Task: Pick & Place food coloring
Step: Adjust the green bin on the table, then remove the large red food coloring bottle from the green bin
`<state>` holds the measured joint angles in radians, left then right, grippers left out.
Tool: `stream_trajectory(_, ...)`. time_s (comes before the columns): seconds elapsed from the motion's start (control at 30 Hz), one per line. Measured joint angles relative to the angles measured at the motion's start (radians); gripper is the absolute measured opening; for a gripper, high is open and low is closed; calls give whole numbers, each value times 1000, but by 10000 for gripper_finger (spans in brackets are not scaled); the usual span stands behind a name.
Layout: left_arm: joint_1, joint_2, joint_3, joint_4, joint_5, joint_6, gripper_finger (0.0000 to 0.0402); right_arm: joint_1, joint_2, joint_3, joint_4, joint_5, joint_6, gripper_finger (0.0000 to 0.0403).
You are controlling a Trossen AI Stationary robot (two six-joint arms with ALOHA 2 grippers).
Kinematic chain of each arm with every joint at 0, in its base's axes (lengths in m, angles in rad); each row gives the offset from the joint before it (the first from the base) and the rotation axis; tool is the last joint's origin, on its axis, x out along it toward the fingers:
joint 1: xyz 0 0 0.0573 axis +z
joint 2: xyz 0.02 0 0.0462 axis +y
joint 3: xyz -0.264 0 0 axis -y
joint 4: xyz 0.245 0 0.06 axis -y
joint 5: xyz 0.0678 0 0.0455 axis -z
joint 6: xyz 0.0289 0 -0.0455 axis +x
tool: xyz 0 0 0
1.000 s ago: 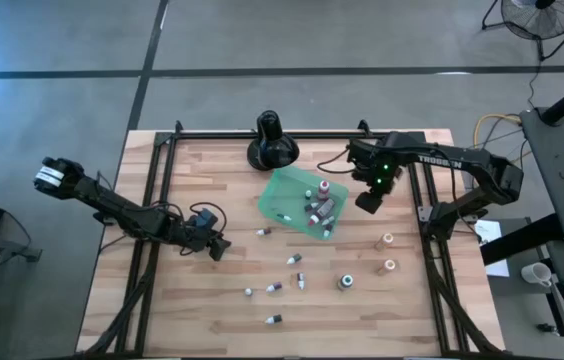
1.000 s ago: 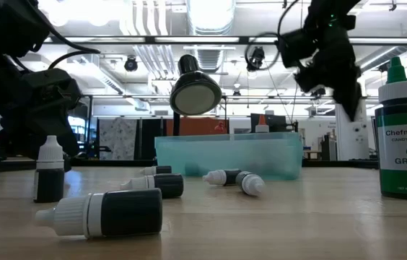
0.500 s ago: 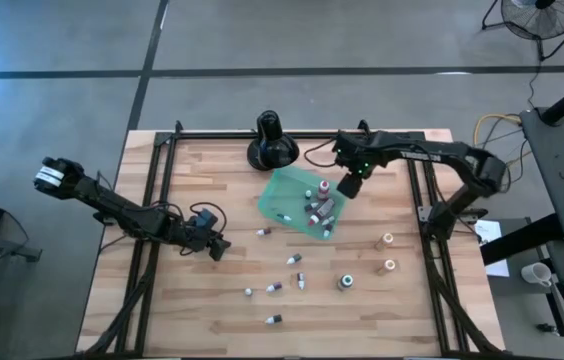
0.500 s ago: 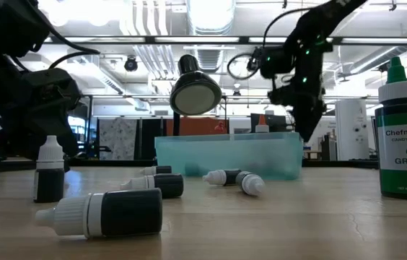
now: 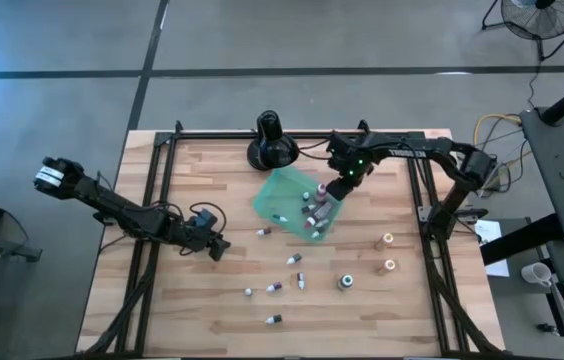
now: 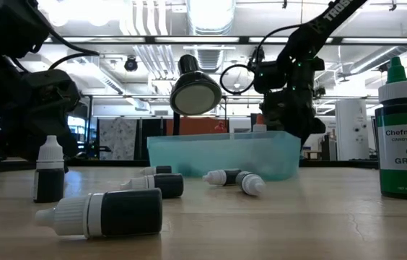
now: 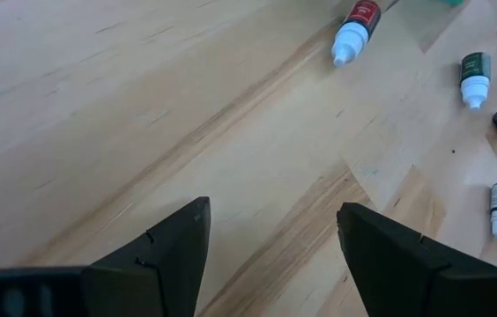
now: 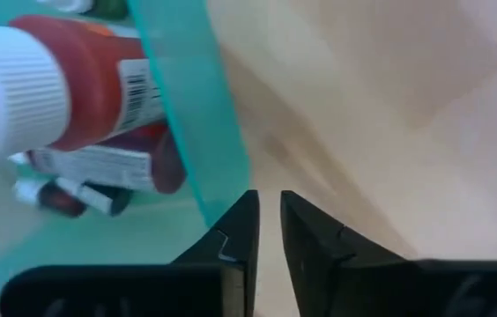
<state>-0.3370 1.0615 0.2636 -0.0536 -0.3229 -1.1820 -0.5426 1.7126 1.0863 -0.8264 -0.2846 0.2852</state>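
Note:
The teal tray (image 5: 280,192) lies on the wood and holds several food coloring bottles (image 5: 316,207); a red one (image 8: 81,79) lies just inside its wall. More bottles (image 5: 295,260) lie scattered on the table nearer the front, and four (image 7: 357,26) (image 7: 472,75) show ahead of my left gripper. My right gripper (image 5: 341,189) (image 8: 269,231) points steeply down at the tray's right corner, shut. My left gripper (image 5: 218,246) (image 7: 270,238) hovers open over bare wood left of the bottles. My right gripper comes from above, slanting down, at the tray's right-hand wall (image 8: 218,180) near its corner. One fingertip (image 8: 235,231) meets the wall's outer side; bare wood shows in the thin slit between the fingers. The tray's base stays on the table.
A black round-based stand (image 5: 272,145) stands just behind the tray. A larger green bottle (image 6: 404,137) (image 5: 345,282) stands upright near the front right, with two small pale bottles (image 5: 388,253) beyond it. Black frame rails (image 5: 162,180) run along the table's sides.
My right gripper has gone down and toward the table's left, from right of the tray to its right corner, and has shut. The tray has slid a little toward the left and turned slightly.

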Motion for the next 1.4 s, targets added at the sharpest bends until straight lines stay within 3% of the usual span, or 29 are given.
stream_trajectory(0.37, 2, 0, -5, 0, 0, -1, 223, 86, 0, 0, 62, -165, -21, 38)
stream_trajectory(0.6, 2, 0, -5, 0, 0, -1, 223, 132, -4, 45, -21, -167, -81, 38)
stream_trajectory(0.87, 2, 0, -5, 8, 0, 45, 223, 138, -32, 201, -204, -90, -205, 38)
stream_trajectory(1.0, 2, 0, -1, 72, -57, 220, 223, 162, -70, 274, -268, -14, -197, 38)
stream_trajectory(1.13, 30, 0, 23, 163, -142, 476, 223, 236, -166, 246, -292, 59, -114, 38)
stream_trajectory(1.4, 179, 6, 185, 175, 9, 777, 223, 384, -415, 44, -285, 168, 110, 38)
